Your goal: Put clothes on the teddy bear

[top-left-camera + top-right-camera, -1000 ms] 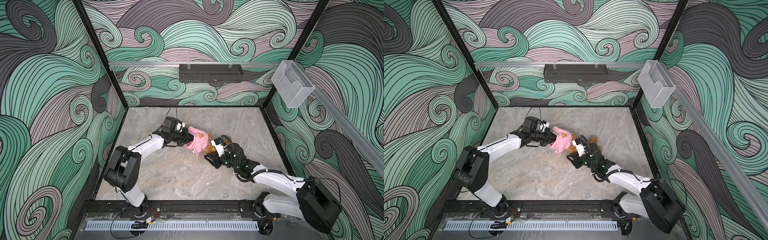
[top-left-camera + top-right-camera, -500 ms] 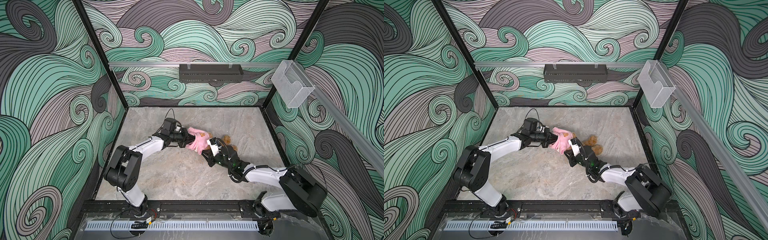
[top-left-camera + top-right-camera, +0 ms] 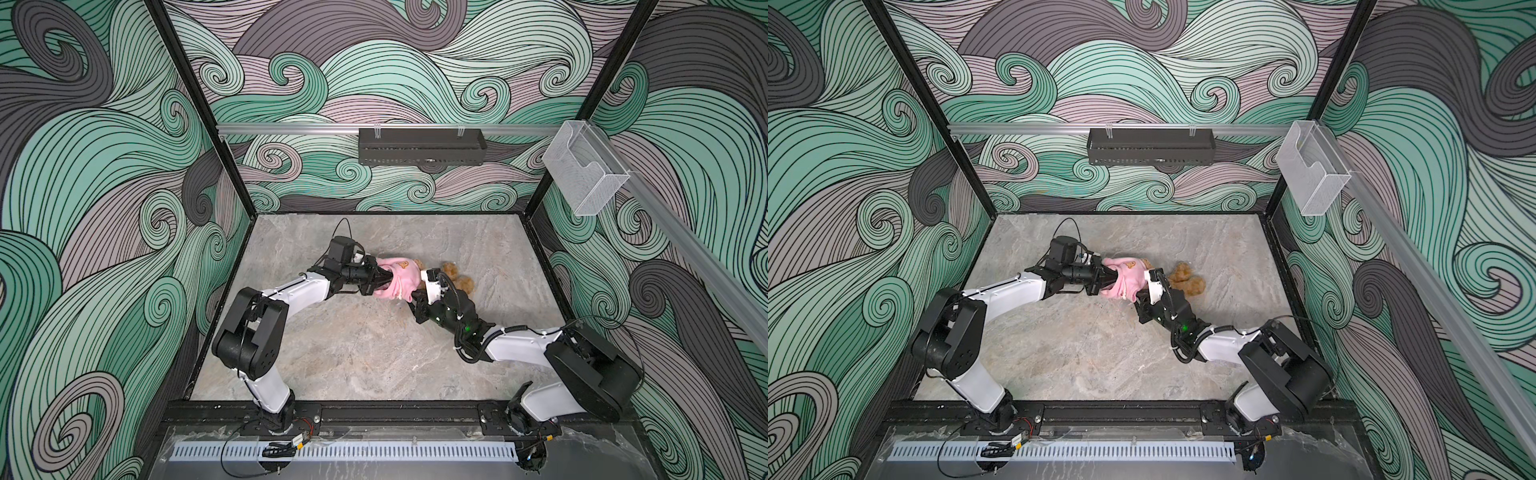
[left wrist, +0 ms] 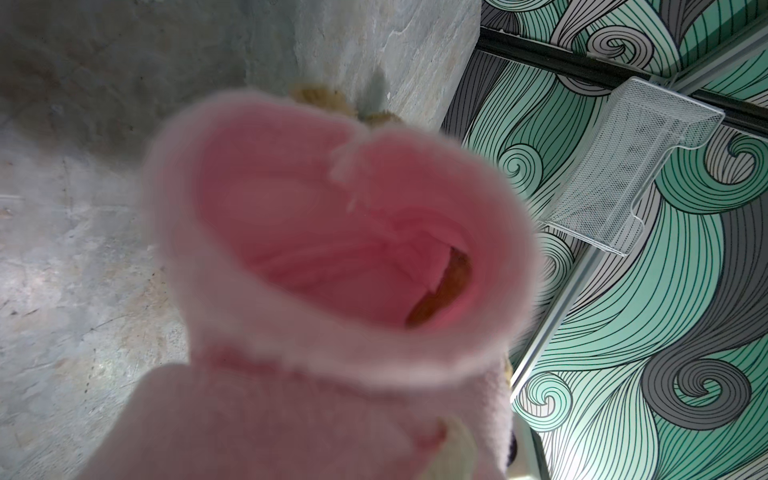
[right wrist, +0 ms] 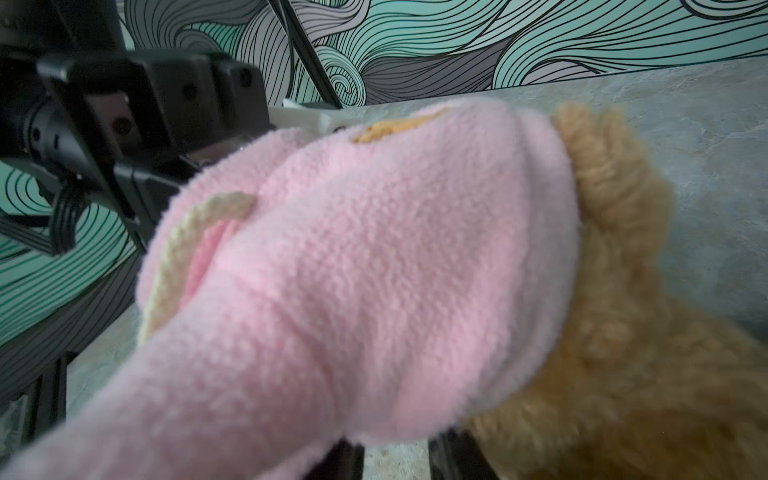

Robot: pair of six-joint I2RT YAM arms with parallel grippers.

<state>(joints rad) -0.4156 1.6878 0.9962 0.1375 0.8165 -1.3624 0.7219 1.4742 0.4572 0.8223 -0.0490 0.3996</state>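
**1. Position.** The teddy bear (image 3: 464, 284) lies on the table (image 3: 353, 357) just right of frame centre in both top views. Only brown fur at its right end shows. The rest is inside the pink garment (image 3: 400, 277), which extends to the left of it.

**2. Grippers.** The left gripper (image 3: 381, 279) is clenched on the left end of the garment, at an open edge. The left wrist view looks straight into that opening, and brown fur of the bear shows deep inside. The right gripper (image 3: 415, 296) is at the lower edge of the garment. Whether its jaws grip fabric cannot be told.

**3. Step in hand.** Judged: the garment is being drawn over the bear and is partly on, not yet seated.

**4. Next move.** Likely requirement: pull the fabric further toward the right of the frame while the bear is braced. The bear is light and may slide, and the fleece may bunch.

**5. Containers.**
- The clear bin (image 3: 582, 172), on the rail at upper right, has nothing visible in it.
- The inside of the black tray (image 3: 422, 146), at top centre, is not visible.
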